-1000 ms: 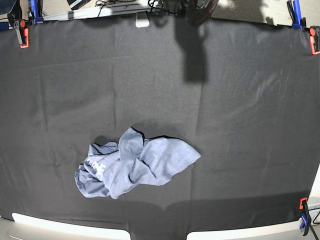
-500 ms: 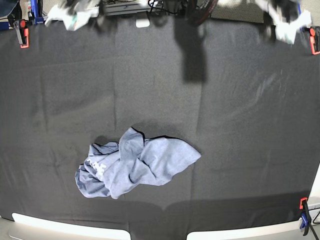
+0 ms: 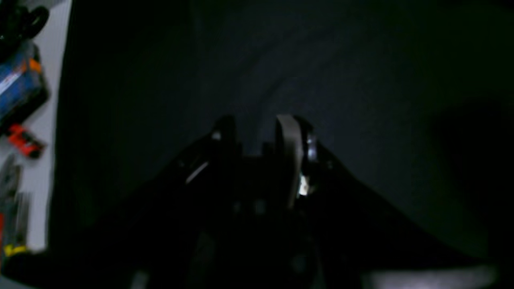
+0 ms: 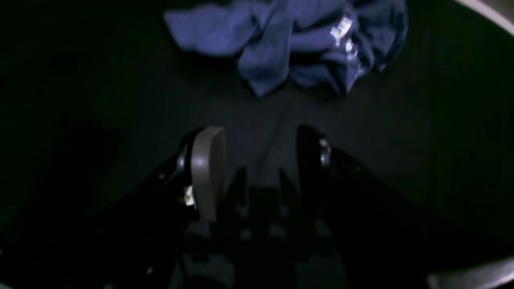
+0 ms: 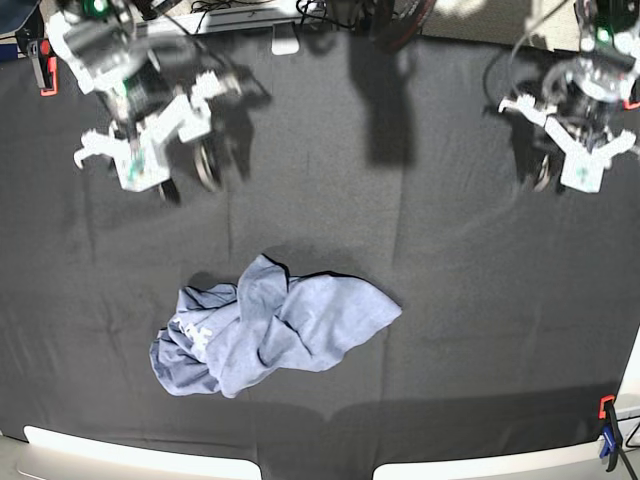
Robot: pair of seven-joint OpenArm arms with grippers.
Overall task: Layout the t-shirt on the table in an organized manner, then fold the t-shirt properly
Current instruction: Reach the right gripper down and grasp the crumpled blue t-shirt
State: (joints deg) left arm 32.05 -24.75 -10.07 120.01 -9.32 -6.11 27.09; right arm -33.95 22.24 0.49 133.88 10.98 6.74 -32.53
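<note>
Nearest the front edge of the tabletop (image 5: pixel 480 300), the t-shirt (image 5: pixel 270 325) lies in a crumpled heap, sleeves and body bunched over one another with a scrap of white lettering (image 5: pixel 190 335) showing at its left side, so nothing is laid out yet. Farther back, both arms hang above the dark cloth, well apart from the garment and from each other, probably so each can come down on its own side of the heap. The right claw (image 4: pixel 257 156) has its jaws apart and empty, the shirt ahead of it. The left claw (image 3: pixel 263 138) shows a narrower gap, gripping nothing, over bare cloth near an orange-and-blue clamp (image 3: pixel 18 86).
</note>
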